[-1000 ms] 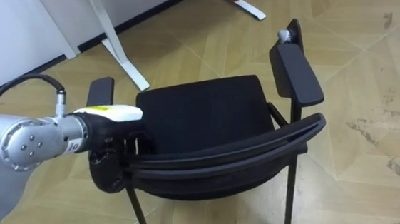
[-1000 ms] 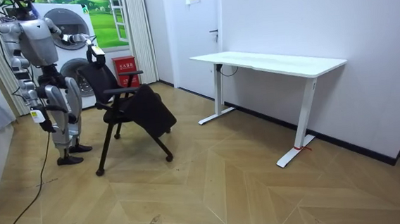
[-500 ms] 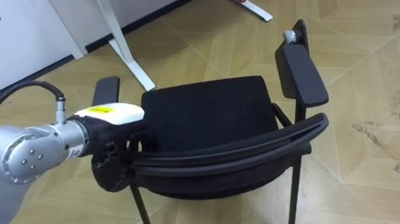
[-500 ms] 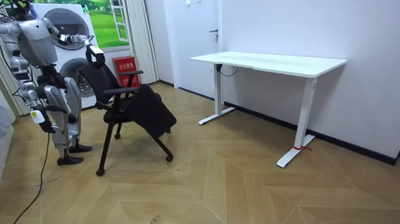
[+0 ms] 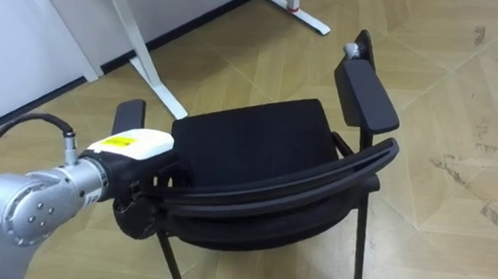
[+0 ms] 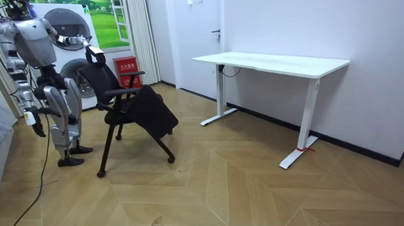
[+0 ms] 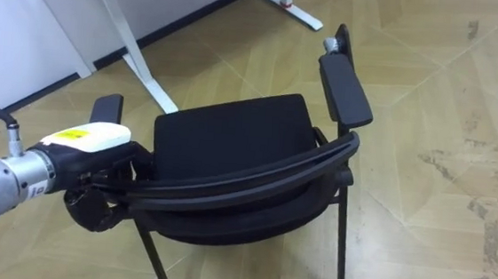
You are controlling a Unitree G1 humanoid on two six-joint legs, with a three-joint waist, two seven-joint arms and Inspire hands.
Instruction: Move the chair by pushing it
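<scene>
A black chair (image 5: pixel 253 144) with two armrests stands just before me, its curved backrest (image 5: pixel 289 192) nearest to me. My left hand (image 5: pixel 137 148) sits at the backrest's left end, with dark fingers curled round the rim. In the room view I stand behind the chair (image 6: pixel 126 104), my left hand (image 6: pixel 87 44) up on the top of its back. My right hand (image 6: pixel 30 119) hangs low at my side, away from the chair.
A white desk (image 6: pixel 270 62) stands by the wall beyond the chair; one of its legs (image 5: pixel 140 51) rises close to the chair's far left corner. A washing machine (image 6: pixel 77 65) and a red box (image 6: pixel 126 67) are behind the chair. Open wooden floor lies to the right.
My right arm has swung back a little behind my body. The chair stays in about the same spot, and my left hand keeps its place on the backrest.
</scene>
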